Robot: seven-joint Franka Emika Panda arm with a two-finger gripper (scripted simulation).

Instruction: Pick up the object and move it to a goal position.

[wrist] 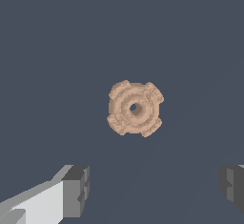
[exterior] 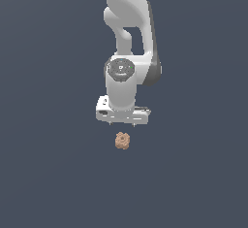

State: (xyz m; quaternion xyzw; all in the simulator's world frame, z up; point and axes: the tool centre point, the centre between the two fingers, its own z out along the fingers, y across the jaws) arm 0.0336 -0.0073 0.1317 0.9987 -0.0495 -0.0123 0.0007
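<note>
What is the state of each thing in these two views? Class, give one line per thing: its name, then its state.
Claw: open, fingers spread wide apart, holding nothing, poised above the object.
Object: tan-orange knobbly chunk with a hole in its middle, not gripped, clear of both fingers, lying on the dark surface below the claw.

Knobbly tan object (wrist: 135, 108) with centre hole; jaws spread wide, apart from it.
</note>
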